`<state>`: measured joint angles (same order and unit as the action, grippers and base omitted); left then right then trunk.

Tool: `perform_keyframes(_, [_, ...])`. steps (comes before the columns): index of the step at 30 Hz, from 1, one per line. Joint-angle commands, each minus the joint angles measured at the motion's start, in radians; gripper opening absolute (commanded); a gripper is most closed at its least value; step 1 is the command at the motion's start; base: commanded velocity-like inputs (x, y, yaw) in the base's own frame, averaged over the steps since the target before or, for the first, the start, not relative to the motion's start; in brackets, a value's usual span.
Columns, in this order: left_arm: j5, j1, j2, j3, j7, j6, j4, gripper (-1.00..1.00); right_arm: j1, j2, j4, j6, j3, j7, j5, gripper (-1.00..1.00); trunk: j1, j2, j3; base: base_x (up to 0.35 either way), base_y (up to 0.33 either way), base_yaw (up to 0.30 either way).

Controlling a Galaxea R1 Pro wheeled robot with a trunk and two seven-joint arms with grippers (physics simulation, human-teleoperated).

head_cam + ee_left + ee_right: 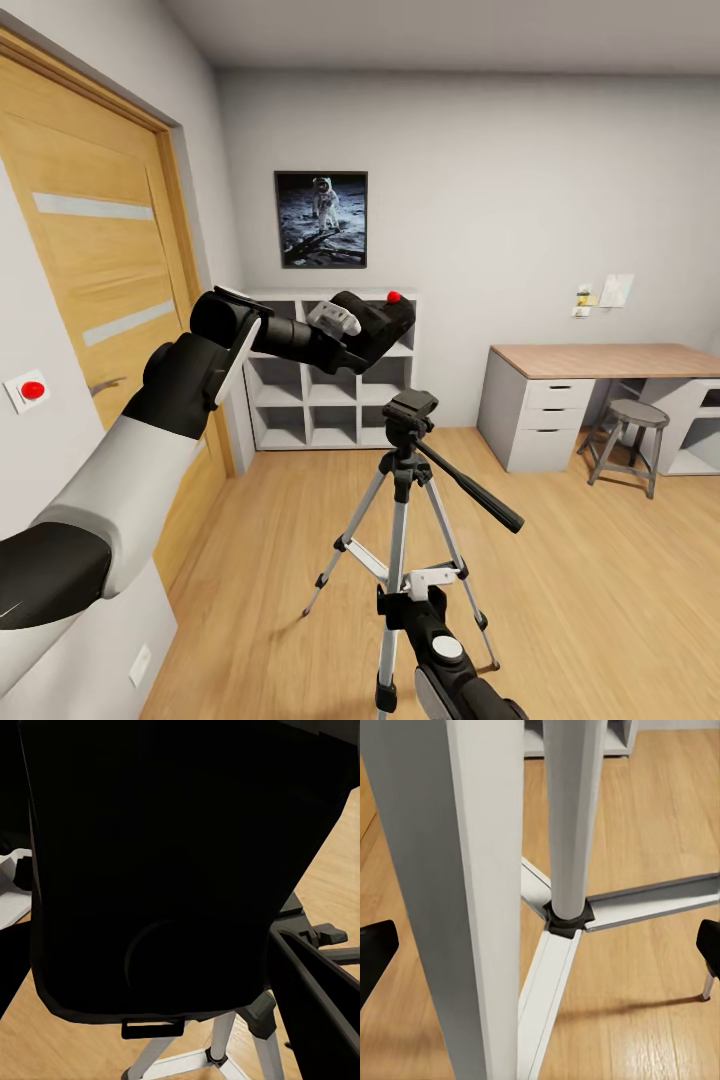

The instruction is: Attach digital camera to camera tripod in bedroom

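Note:
My left gripper (356,336) is shut on the digital camera (382,322), a black box with a red button on top, held tilted in the air up and left of the tripod's head. Close up, the left wrist view shows the camera's dark body (165,862), with the tripod's head (296,911) beyond it. The camera tripod (405,500) stands on the wood floor, its black head (411,408) bare and its pan handle (475,490) slanting down to the right. Low down, my right gripper (540,949) is open, with a silver leg (472,870) and the centre column (574,817) between its fingertips (373,952).
White cube shelves (330,395) stand against the far wall under an astronaut picture (320,218). A wooden door (90,270) is close on the left. A desk (600,385) and a round stool (632,440) stand at the right. Open floor lies around the tripod.

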<state>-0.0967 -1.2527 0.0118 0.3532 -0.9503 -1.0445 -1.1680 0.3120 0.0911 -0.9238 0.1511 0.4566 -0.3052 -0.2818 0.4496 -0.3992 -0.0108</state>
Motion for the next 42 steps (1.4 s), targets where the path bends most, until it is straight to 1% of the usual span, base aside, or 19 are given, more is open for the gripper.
perform_keyframes(1, [-0.009, -0.001, 0.000, 0.000, -0.010, -0.003, -0.001, -1.00, 0.002, -0.001, -0.001, 0.004, 0.003, -0.008, -0.007, 1.00, 0.000, -0.001, 0.000, 0.000, 0.000, 0.000])
perform_keyframes(8, [-0.009, -0.001, 0.000, 0.000, -0.010, -0.003, -0.001, -1.00, 0.005, -0.001, -0.001, 0.004, 0.003, -0.008, -0.007, 1.00, 0.000, -0.001, 0.000, 0.000, 0.000, 0.000])
perform_keyframes(9, [-0.009, -0.001, 0.000, 0.000, -0.010, -0.003, -0.001, -1.00, 0.005, -0.001, -0.001, 0.004, 0.004, -0.008, -0.007, -1.00, 0.000, -0.001, 0.000, 0.000, 0.000, 0.000])
perform_keyframes(13, [-0.009, -0.001, 0.000, 0.001, -0.010, -0.003, -0.001, -1.00, 0.006, -0.001, -0.001, -0.003, 0.004, -0.008, -0.007, -1.00, 0.000, -0.001, 0.000, 0.000, 0.000, 0.000])
perform_keyframes(15, [-0.009, -0.001, 0.000, 0.001, -0.010, -0.003, -0.001, -1.00, 0.006, -0.001, -0.001, -0.023, 0.004, -0.008, -0.007, -1.00, 0.000, -0.001, 0.000, 0.000, 0.000, 0.000])
perform_keyframes(17, [-0.009, -0.001, 0.000, 0.001, -0.010, -0.003, -0.001, -1.00, 0.006, -0.001, -0.001, -0.060, 0.004, -0.008, -0.007, -1.00, 0.000, -0.001, 0.000, 0.000, 0.000, 0.000])
perform_keyframes(20, [-0.009, -0.001, 0.000, 0.001, -0.010, -0.003, -0.001, -1.00, 0.006, -0.001, -0.001, -0.085, 0.004, -0.008, -0.007, -1.00, 0.000, -0.001, 0.000, 0.000, 0.000, 0.000])
perform_keyframes(31, [-0.009, -0.001, 0.000, 0.001, -0.010, -0.003, -0.001, -1.00, 0.007, -0.001, -0.001, -0.100, 0.005, -0.008, -0.004, -1.00, 0.000, -0.001, 0.000, 0.000, 0.000, 0.000])
perform_keyframes(33, [-0.009, -0.001, 0.000, 0.001, -0.010, -0.003, -0.001, -1.00, 0.007, -0.001, -0.001, -0.100, 0.005, -0.008, 0.008, -1.00, 0.000, -0.001, 0.000, 0.000, 0.000, 0.000])
perform_keyframes(37, [-0.009, -0.001, 0.000, 0.001, -0.010, -0.003, -0.001, -1.00, 0.007, -0.001, -0.002, -0.103, 0.005, -0.008, 0.057, -1.00, 0.000, -0.001, 0.000, 0.000, 0.000, 0.000])
perform_keyframes(42, [-0.009, -0.001, 0.000, 0.001, -0.010, -0.003, -0.001, -1.00, 0.007, -0.001, -0.004, -0.135, 0.005, -0.007, 0.083, -1.00, 0.000, -0.001, 0.000, 0.000, 0.000, 0.000])
